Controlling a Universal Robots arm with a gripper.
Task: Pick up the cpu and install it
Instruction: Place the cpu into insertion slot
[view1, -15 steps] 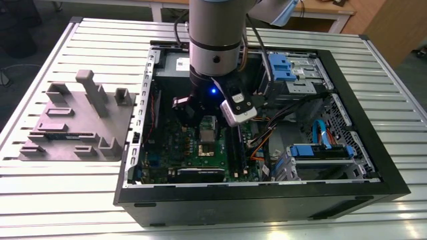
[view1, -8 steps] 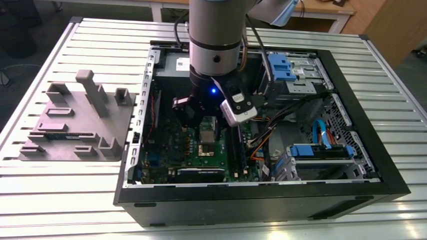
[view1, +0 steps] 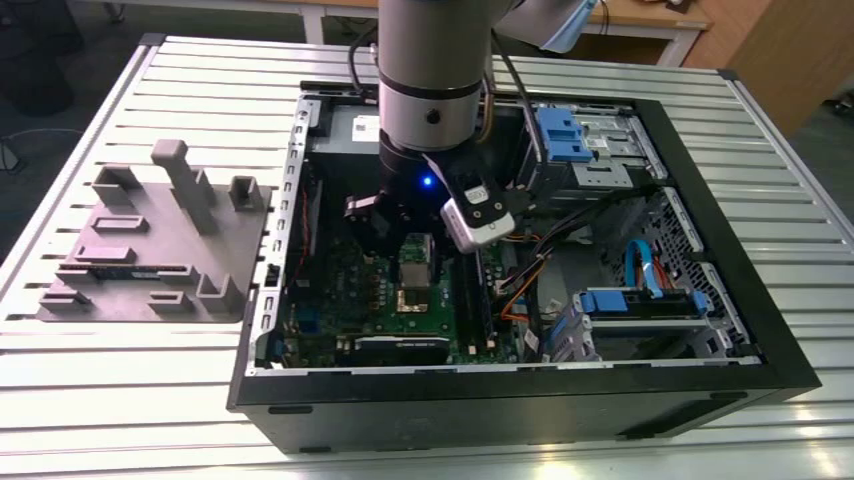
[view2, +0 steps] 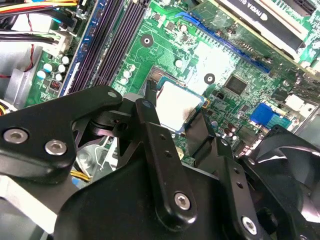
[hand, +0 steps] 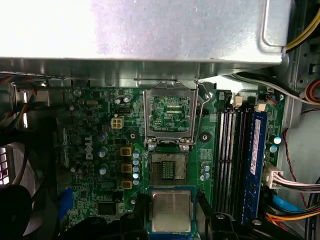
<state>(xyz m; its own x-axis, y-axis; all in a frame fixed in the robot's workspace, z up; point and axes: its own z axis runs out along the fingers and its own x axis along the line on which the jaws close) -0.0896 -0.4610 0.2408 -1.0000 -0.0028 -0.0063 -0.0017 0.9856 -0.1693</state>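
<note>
The cpu (hand: 171, 210) is a small silvery square chip, and my gripper (hand: 171, 201) is shut on it, a black finger (hand: 204, 205) on each side. In the second wrist view the cpu (view2: 177, 107) hangs tilted just above the green motherboard, between the fingers (view2: 150, 107). The open socket (hand: 169, 167) lies right beside the chip, with its metal load plate (hand: 169, 112) swung up on the far side. In the exterior view my gripper (view1: 384, 228) reaches down into the open computer case, over the board's middle.
A grey moulded tray (view1: 154, 245) sits on the slatted table at the exterior view's left. Inside the case (view1: 534, 400) are a grey power supply box (hand: 175, 30), memory slots (hand: 235, 160), blue drive bays (view1: 574, 135), loose cables (view1: 534, 270) and a graphics card (view2: 260, 20).
</note>
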